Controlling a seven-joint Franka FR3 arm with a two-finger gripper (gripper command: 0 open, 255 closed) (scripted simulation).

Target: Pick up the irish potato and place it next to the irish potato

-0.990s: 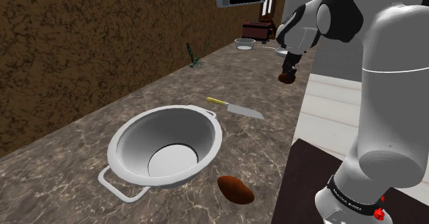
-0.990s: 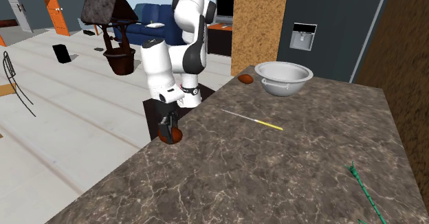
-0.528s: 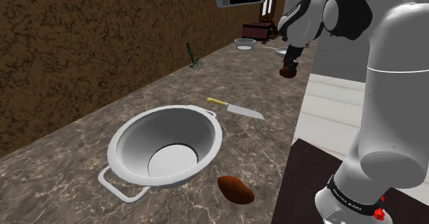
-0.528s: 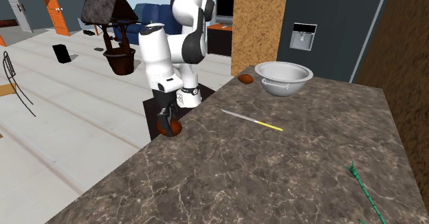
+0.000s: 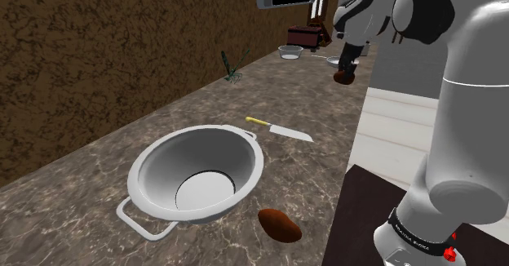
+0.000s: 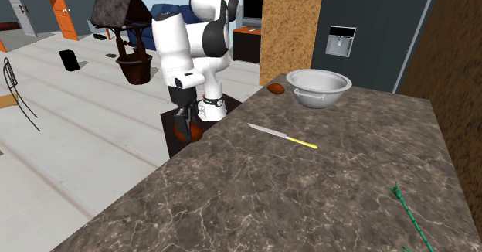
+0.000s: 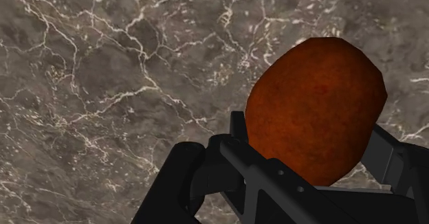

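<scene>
Rising since a second ago, the held potato (image 5: 343, 77) is sitting higher in the shoulder view and has slid toward the second exterior view's left, away from the knife (image 6: 282, 135). The end effector (image 5: 346, 67) is clamping this reddish-brown potato (image 7: 313, 109) between its two black fingers (image 7: 237, 154), and the wrist view is showing the marbled surface (image 7: 103, 85) beneath it. In the second exterior view the potato (image 6: 188, 133) is hanging in the air under the end effector (image 6: 184, 123), by the surface's (image 6: 309, 189) edge on the arm's (image 6: 174, 49) side. The second potato (image 5: 279, 224) is lying on the surface (image 5: 98, 166) well apart from the held one, just beside the light grey two-handled bowl (image 5: 155, 162). Between the two potatoes, the yellow-handled knife (image 5: 279, 129) is lying flat, near the bowl's rim. Across the surface, that bowl (image 6: 318, 88) and its neighbouring potato (image 6: 275, 89) are sitting at the far end.
</scene>
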